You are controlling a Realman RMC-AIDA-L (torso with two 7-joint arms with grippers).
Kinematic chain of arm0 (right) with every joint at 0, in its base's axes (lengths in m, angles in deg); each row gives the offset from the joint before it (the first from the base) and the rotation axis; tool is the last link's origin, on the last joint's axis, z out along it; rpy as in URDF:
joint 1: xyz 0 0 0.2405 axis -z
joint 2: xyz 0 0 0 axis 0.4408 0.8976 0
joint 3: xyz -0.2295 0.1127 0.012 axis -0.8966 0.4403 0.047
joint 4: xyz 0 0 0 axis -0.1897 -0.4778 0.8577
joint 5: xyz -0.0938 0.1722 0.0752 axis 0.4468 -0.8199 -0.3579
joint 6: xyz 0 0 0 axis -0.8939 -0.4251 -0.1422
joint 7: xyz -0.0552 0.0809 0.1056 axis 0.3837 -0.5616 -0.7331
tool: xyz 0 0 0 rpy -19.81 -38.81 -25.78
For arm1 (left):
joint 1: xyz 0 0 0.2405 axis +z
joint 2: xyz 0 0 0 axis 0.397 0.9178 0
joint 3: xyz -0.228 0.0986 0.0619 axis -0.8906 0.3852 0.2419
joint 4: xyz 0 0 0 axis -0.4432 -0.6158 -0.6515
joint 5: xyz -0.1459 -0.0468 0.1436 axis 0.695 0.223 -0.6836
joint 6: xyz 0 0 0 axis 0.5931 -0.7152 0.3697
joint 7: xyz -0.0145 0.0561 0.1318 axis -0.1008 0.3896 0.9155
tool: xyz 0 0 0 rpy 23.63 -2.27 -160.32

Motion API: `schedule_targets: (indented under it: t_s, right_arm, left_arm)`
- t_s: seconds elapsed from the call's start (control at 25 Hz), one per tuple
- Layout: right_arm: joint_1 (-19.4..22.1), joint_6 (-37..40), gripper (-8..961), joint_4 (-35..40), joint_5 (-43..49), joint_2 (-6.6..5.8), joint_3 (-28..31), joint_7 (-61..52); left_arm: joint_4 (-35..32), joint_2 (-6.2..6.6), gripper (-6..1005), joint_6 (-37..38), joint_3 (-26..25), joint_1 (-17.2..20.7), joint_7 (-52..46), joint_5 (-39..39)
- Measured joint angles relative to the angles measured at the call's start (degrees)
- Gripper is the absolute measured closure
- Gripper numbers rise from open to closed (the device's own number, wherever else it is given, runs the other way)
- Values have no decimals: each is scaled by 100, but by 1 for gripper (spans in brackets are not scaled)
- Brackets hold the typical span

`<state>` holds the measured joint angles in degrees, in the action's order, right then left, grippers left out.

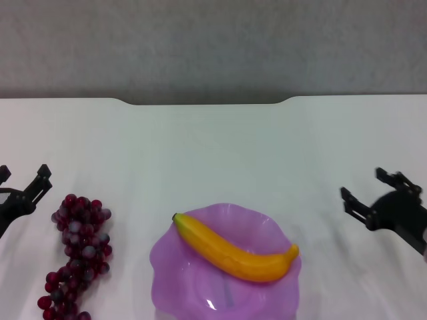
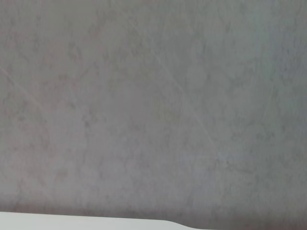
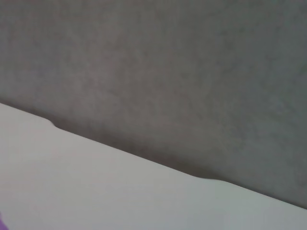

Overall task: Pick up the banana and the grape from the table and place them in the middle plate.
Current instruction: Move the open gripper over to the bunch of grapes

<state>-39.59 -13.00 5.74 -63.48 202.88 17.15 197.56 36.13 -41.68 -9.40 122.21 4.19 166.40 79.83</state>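
A: Item one, the banana [image 1: 235,251]. Location?

B: Already lying across the middle plate [image 1: 171,263], dark tip toward the far left rim, the other end at the right rim. Nothing grips it.

A: Item two, the grape [image 1: 77,257]?

B: On the table [image 1: 213,153], left of the plate and well apart from it, a long bunch running near to far. Not yet moved.

A: Handling notes for it?

B: Likely light but floppy; the berries look smooth and round, so they may slip or pop off if squeezed hard (soft fruit, I judge). Best hold is probably across the thick far end of the bunch, where the cluster is widest, closing gently round several berries at once. The stem is too thin to make out.

A: End effectors?

B: Left end effector [image 1: 23,181] sits just left of the bunch's far end, fingers spread, holding nothing. Right end effector [image 1: 370,193] hangs over the right side of the table, also released and empty.
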Motion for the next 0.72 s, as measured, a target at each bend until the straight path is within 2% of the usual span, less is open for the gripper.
schedule_targets:
  t_s: [0.16,0.32,0.72]
  right_arm:
    - [-76,-514,134,567,-833,19,-123,788]
    - [-227,-1089,134,1081,-1283,22,-270,887]
    - [-541,-1121,134,1467,-1451,0,-649,865]
  left_arm:
    - [0,-7,132,-19,11,-8,-19,0]
    - [4,-10,132,-20,27,-15,-25,0]
    - [10,-19,131,-26,40,-32,-49,-7]
